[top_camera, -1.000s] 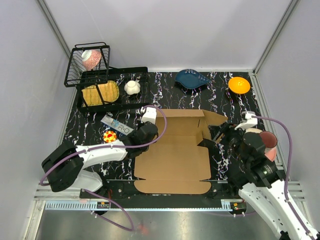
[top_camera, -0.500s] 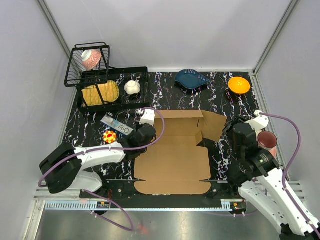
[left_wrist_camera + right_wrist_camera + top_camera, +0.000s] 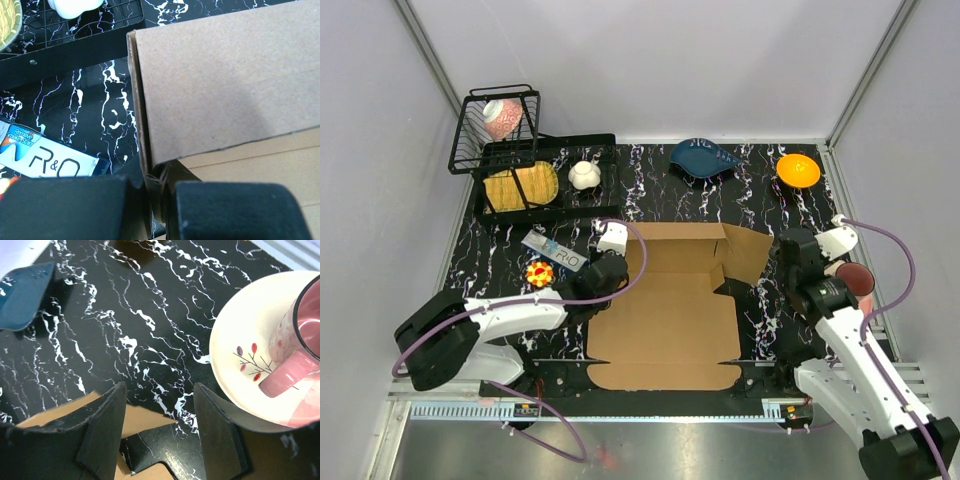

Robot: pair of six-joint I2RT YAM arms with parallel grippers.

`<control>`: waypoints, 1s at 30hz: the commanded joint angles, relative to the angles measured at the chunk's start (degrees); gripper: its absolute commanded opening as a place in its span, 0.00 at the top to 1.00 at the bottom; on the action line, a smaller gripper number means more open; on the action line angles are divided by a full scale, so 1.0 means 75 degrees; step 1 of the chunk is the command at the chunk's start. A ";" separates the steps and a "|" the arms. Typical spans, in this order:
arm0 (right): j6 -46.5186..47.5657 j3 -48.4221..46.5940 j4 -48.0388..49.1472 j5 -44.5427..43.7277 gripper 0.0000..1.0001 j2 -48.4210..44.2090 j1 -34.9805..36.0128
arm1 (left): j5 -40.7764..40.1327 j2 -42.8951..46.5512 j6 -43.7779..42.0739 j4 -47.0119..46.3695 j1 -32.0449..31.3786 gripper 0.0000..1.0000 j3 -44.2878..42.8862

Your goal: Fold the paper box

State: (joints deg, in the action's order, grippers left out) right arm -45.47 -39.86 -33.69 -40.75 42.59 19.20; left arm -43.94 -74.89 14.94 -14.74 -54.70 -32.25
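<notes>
Rightward, pink mug (image 3: 300,335) on white plate (image 3: 240,340) near paper box (image 3: 665,320)

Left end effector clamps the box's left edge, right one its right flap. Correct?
Partly. The left end effector clamps the paper box at its left edge, but the right end effector is open, holding nothing: see the right wrist view.

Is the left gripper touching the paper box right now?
Touching. The left wrist view shows the left gripper shut on the paper box, its flap edge pinched between the jaws.
</notes>
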 commanded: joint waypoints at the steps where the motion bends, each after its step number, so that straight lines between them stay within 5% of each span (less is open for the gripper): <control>1: 0.0015 0.0263 0.1080 0.1175 0.38 0.0344 -0.0846 | -0.0094 0.0247 -0.0445 -0.0155 -0.0055 1.00 0.0187; 13: 0.0976 0.0977 0.3027 0.4973 0.46 0.0943 -0.1412 | -0.0106 0.0084 -0.0504 -0.0016 -0.0055 1.00 -0.0012; 30: 0.1750 0.1739 0.3320 0.7904 0.48 0.0463 -0.1423 | -0.0059 -0.0315 -0.0551 0.0008 -0.0055 1.00 -0.0258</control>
State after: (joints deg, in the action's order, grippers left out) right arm -34.87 -27.57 -12.91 9.82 46.57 8.25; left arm -46.28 -76.03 13.54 -15.97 -54.50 -32.51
